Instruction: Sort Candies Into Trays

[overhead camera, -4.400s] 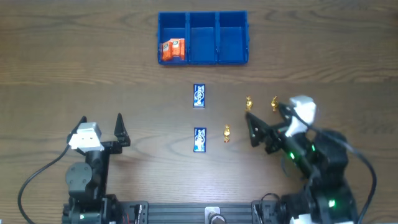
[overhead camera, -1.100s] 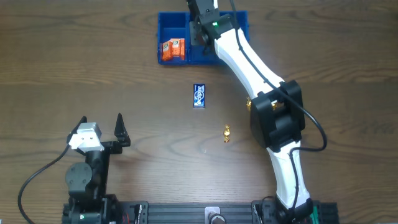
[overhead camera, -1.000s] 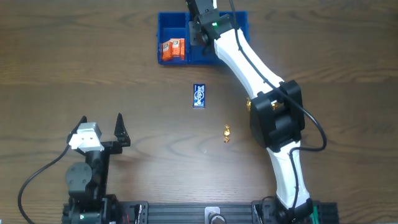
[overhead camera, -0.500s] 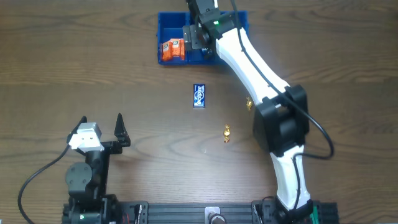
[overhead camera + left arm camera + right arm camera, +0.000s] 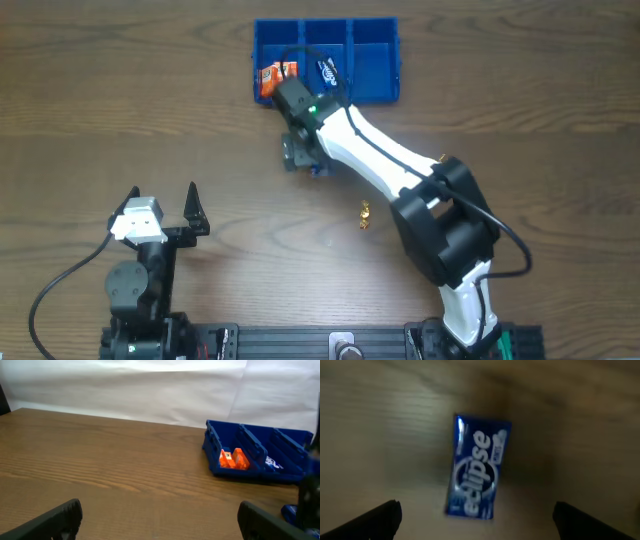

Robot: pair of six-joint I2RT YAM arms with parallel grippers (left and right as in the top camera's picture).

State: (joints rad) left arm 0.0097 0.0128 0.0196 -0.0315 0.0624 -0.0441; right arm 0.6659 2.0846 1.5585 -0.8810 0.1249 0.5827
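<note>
A blue three-compartment tray (image 5: 375, 97) sits at the table's far side. Orange candies (image 5: 275, 78) lie in its left compartment and one blue pack (image 5: 328, 70) in its middle one. My right gripper (image 5: 303, 155) hangs open above a second blue pack (image 5: 479, 474) that lies flat on the table, the pack centred between its spread fingers without touching them. A gold candy (image 5: 366, 214) lies on the table nearer me, and another (image 5: 441, 160) peeks out beside the right arm. My left gripper (image 5: 163, 205) stands open and holds nothing at the near left.
From the left wrist view the tray (image 5: 212, 455) stands far off across bare wood, with the orange candies (image 5: 233, 458) inside. The right arm (image 5: 380, 165) stretches diagonally across the middle of the table. A pale wall runs behind the table.
The right gripper came back from over the tray's middle compartment, where a blue pack now lies, and dropped toward the remaining blue pack on the table. The left arm has kept still.
</note>
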